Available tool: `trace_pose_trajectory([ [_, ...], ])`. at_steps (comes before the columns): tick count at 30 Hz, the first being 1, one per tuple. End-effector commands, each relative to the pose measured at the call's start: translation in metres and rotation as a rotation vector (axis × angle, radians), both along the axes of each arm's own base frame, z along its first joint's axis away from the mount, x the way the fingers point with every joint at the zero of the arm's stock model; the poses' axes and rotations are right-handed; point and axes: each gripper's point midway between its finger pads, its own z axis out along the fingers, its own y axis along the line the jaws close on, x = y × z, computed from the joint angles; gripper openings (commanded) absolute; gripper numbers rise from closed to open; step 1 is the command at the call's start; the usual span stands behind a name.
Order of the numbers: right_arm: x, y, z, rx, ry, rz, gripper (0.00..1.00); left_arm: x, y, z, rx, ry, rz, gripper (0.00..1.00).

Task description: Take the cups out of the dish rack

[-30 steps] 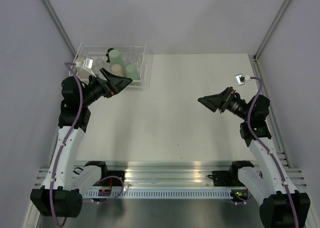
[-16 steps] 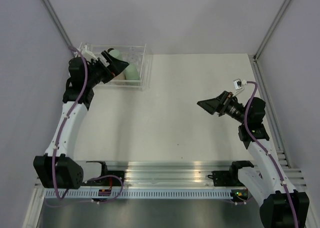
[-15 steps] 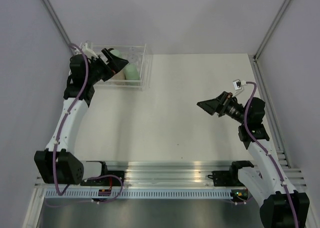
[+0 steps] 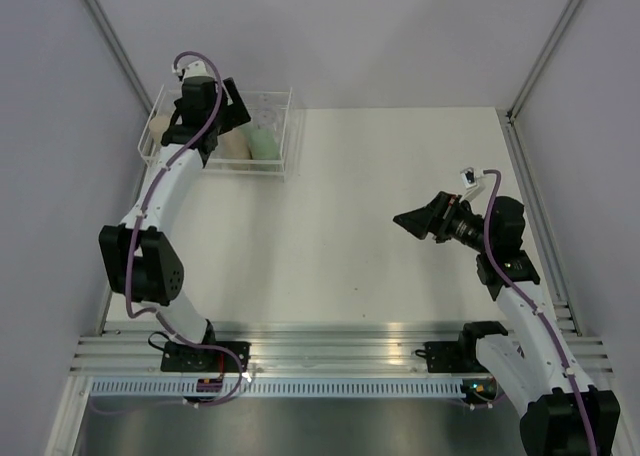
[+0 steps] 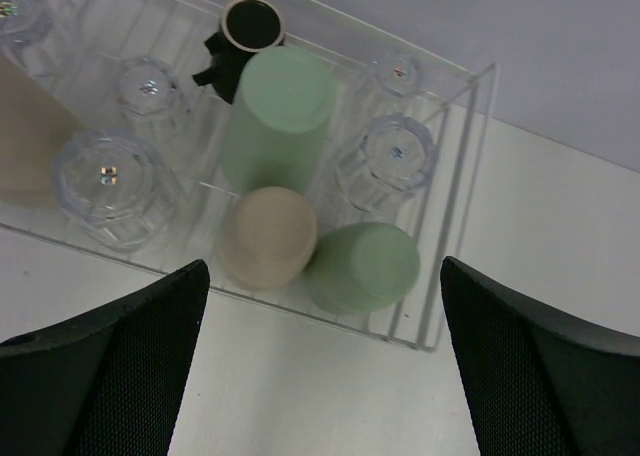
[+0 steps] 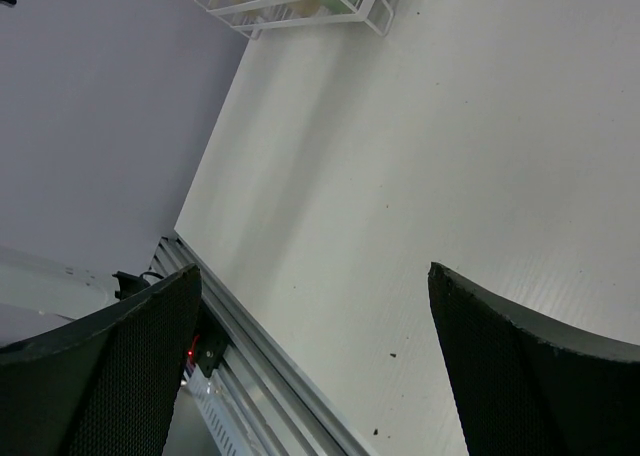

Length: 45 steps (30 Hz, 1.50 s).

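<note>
Left gripper (image 5: 322, 264) has swung over the far-left-corner dish rack (image 5: 455, 206), jaws wide above the tan tumbler (image 5: 268, 238), so next it should drop and pinch it; right gripper (image 6: 312, 270) waits, also wide.

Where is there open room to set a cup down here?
The table is bare across its middle, from the dish rack to the right gripper, and toward its near edge. Crowded: inside the rack, cups sit close together below the left gripper.
</note>
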Motion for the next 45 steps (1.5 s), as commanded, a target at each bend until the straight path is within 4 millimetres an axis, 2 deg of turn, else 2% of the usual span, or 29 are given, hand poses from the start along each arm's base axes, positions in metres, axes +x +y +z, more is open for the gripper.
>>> trace_pose_trajectory([
  [1, -0.003, -0.001, 0.001, -0.024, -0.019, 0.0, 0.98, 0.01, 0.032, -0.014, 0.187, 0.07, 0.101, 1.0],
  [6, -0.007, -0.004, -0.008, -0.055, 0.005, -0.006, 0.98, 0.029, 0.023, -0.056, 0.172, 0.166, 0.072, 0.97],
  [13, -0.007, -0.006, -0.017, -0.076, 0.021, -0.011, 0.98, 0.038, 0.014, -0.084, 0.18, 0.221, 0.046, 0.95],
  [24, -0.01, -0.007, -0.021, -0.09, 0.033, -0.015, 0.98, 0.045, 0.015, -0.124, 0.218, 0.294, 0.036, 0.94],
  [31, -0.014, -0.009, -0.024, -0.107, 0.034, -0.021, 0.98, 0.049, 0.015, -0.141, 0.224, 0.308, 0.04, 0.92],
  [40, -0.016, -0.01, -0.026, -0.112, 0.044, -0.021, 0.98, 0.054, 0.016, -0.139, 0.248, 0.229, 0.021, 0.81],
  [41, -0.016, -0.01, -0.025, -0.112, 0.043, -0.02, 0.98, 0.052, 0.016, -0.139, 0.25, 0.224, 0.016, 0.79],
  [45, -0.016, -0.009, -0.026, -0.11, 0.048, -0.018, 0.98, 0.051, 0.016, -0.14, 0.259, 0.221, 0.011, 0.6],
])
